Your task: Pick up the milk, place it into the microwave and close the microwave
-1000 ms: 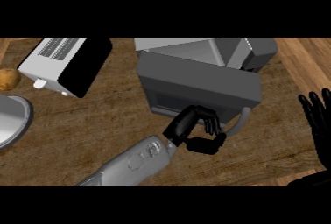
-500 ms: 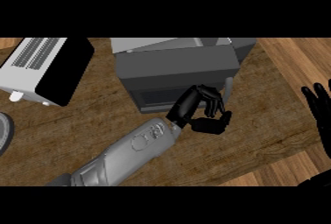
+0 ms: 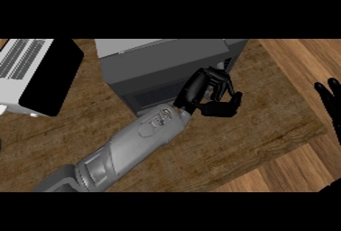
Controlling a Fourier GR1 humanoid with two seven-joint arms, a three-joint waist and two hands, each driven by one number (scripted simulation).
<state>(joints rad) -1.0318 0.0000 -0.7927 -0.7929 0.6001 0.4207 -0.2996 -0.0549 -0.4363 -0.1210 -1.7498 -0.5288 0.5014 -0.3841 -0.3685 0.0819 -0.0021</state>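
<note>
Your left hand (image 3: 212,92) sits at the front right corner of the one microwave (image 3: 166,67), fingers curled, forearm angled up from lower left; whether they wrap the milk you can't tell, and no carton shows. Right hand (image 3: 331,106) rests open at the right edge, fingers up. One toaster (image 3: 33,74) sits top left on the counter (image 3: 266,135).

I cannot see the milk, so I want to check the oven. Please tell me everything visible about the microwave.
The microwave is a dark grey box with a lighter grey top, standing on the wooden counter near the view's upper middle. Its front door looks shut, with a darker window panel low on it. The left hand, fingers curled, is at the door's right edge, seemingly touching it. No milk shows. A white toaster stands apart to its left.
</note>
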